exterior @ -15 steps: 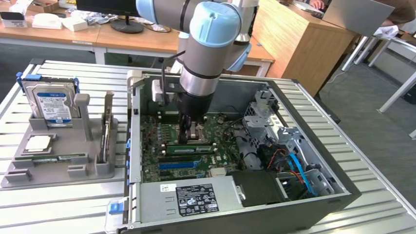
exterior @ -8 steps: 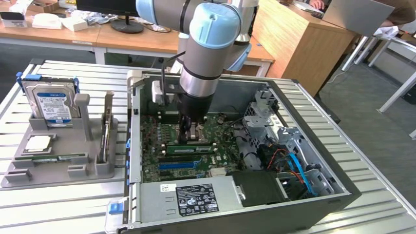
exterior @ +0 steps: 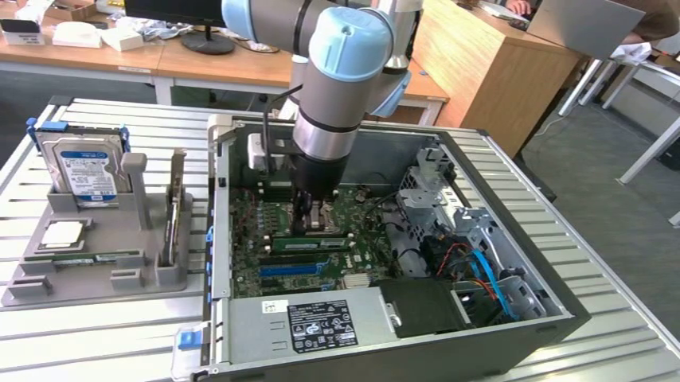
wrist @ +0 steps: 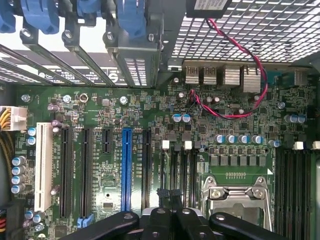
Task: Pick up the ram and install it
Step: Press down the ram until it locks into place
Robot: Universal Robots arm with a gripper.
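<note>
The open computer case (exterior: pixel 552 318) lies on its side on the slatted table. Inside it, a long green ram (exterior: pixel 310 241) stands on the motherboard (exterior: pixel 250 274), just on the near side of the CPU socket (wrist: pixel 240 195). My gripper (exterior: pixel 308 221) reaches down into the case right above that stick. In the wrist view its black fingers (wrist: pixel 157 220) are pressed together over the black memory slots (wrist: pixel 181 167), and the gripper (wrist: pixel 174 215) is shut with nothing visible between them. I cannot tell whether the tips touch the ram.
A long blue slot (exterior: pixel 289 269) runs beside the ram. A grey holder (exterior: pixel 95 274) at the exterior view's left carries a hard drive (exterior: pixel 87 171) and another green stick (exterior: pixel 80 256). The power supply (exterior: pixel 318 322), drive cage (exterior: pixel 447 191) and cables (exterior: pixel 478 267) crowd the case.
</note>
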